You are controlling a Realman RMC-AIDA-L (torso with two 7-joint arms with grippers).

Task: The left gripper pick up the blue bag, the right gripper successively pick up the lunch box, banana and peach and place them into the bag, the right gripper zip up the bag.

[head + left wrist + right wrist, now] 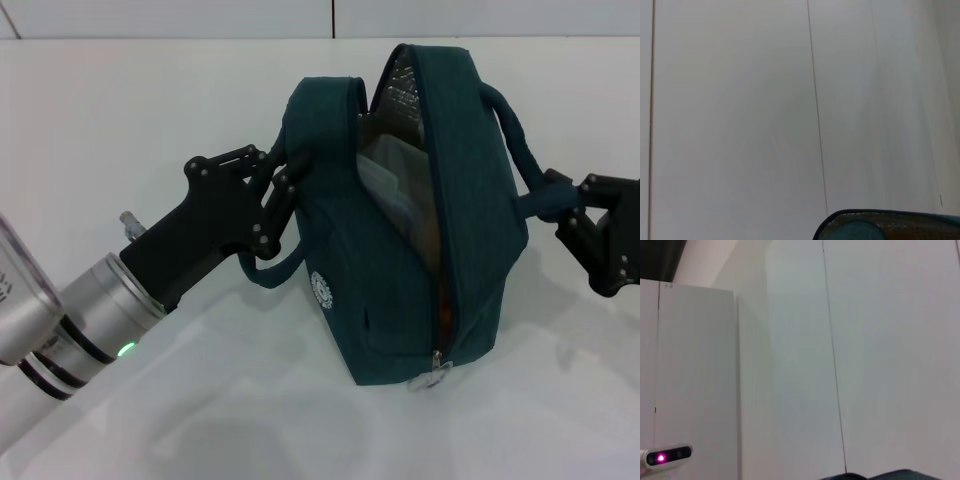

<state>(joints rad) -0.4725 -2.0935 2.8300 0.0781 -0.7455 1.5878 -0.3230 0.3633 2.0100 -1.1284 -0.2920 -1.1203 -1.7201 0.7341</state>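
The blue bag stood at the frame's centre, dark teal, its zip gaping from the top down to the ring pull. The left gripper was clamped on 1 handle, the right gripper on the other. Uneven pulling could tip the bag or snag the zip on contents inside.

Most of the left wrist view is being filled by a plain white wall. Two thin dark lines are being shown running down it, one close to one edge and one near the middle. At one edge of the picture, a small part of the blue bag is being seen, with its dark curved rim and a bit of its grey inside.
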